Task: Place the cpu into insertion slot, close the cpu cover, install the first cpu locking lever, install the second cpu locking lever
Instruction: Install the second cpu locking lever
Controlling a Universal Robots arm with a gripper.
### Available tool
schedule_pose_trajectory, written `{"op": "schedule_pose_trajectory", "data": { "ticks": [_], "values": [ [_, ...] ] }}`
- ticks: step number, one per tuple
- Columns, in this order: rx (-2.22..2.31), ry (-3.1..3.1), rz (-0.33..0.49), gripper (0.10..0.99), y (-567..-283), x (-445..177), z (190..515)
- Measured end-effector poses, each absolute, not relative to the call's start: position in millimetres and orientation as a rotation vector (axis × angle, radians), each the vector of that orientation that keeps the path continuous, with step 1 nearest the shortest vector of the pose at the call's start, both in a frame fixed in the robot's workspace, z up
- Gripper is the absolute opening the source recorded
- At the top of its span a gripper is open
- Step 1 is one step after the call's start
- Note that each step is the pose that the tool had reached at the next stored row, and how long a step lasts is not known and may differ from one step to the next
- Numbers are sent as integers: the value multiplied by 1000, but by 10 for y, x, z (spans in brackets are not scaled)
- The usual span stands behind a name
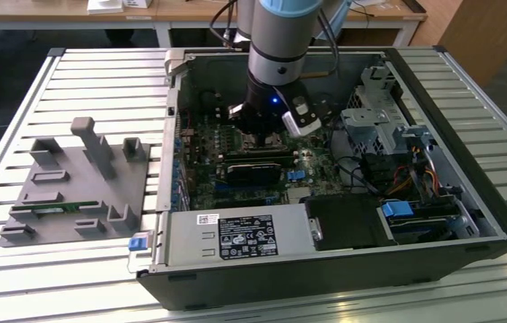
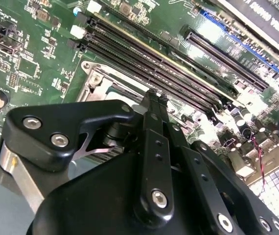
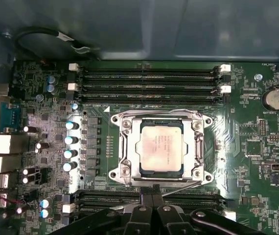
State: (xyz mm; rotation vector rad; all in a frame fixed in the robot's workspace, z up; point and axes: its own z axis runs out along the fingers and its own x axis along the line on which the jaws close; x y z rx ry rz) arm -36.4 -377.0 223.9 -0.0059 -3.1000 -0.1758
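Pincer (image 3: 151, 193) first: from my seat its black fingers (image 2: 151, 110) look pressed together with nothing pinched between them, the tips hanging just beside the socket edge that faces the nearer bank of memory slots (image 3: 149, 198). In the first wrist view I see a thin silver locking lever (image 3: 186, 186) running along that same edge, right by the fingertips; whether they touch it I cannot tell. Just past the tips, the cpu (image 3: 159, 147) sits flat in the insertion slot (image 3: 117, 147), its dull silver top showing through the window of the cpu cover (image 3: 196, 147), which lies down over it. A second bank of memory slots (image 3: 147, 85) lies on the socket's far side, and a round coin battery (image 3: 274, 99) sits well off to one side on the green motherboard (image 3: 247, 142). In the exterior view my arm (image 1: 276, 60) reaches down into the open computer case (image 1: 469, 195), with a grey fixture tray (image 1: 74, 188) on the slatted table (image 1: 101, 74) at the exterior view's left.
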Motion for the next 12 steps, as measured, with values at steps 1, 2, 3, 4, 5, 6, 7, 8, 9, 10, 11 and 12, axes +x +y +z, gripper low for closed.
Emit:
{"op": "schedule_pose_trajectory", "data": {
  "ticks": [1,2,3,4,5,6,7,8,9,10,11,12],
  "values": [
    [-6,-3100,-178,118,-3770,-365,2237],
    [-7,-3100,-178,118,-3770,-367,2233],
    [-7,-3100,-179,118,-3771,-368,2230],
    [-7,-3100,-178,118,-3771,-370,2227],
    [-8,-3100,-180,118,-3774,-375,2226],
    [-8,-3100,-182,118,-3776,-382,2225],
    [-8,-3100,-183,118,-3777,-383,2222],
    [-7,-3100,-184,118,-3777,-383,2220],
    [-7,-3100,-184,118,-3776,-385,2215],
    [-7,-3100,-184,118,-3777,-386,2210],
    [-8,-3100,-184,118,-3777,-387,2201],
    [-8,-3100,-184,118,-3777,-388,2191]
  ]
}}
